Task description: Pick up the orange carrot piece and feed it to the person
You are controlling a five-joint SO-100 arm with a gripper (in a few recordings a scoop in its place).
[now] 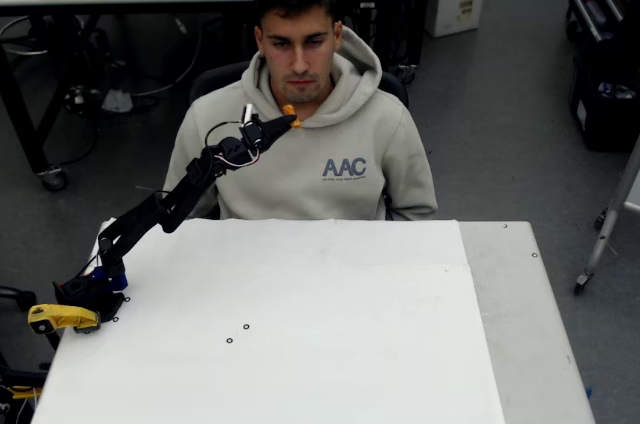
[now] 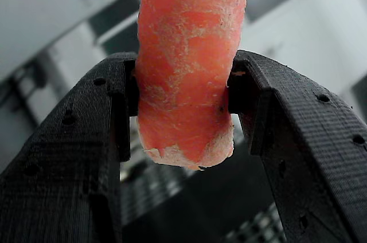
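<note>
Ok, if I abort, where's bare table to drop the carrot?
Bare white table from the arm base rightward. Crowded only at the left corner, by the yellow clamp. Pincer holds the carrot near the person.

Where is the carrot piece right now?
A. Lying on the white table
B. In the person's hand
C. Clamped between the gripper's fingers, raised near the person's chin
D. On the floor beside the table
C: the wrist view shows the orange carrot piece pinched between the two black fingers, and the overhead view shows the gripper raised just below the chin of the person.
</note>
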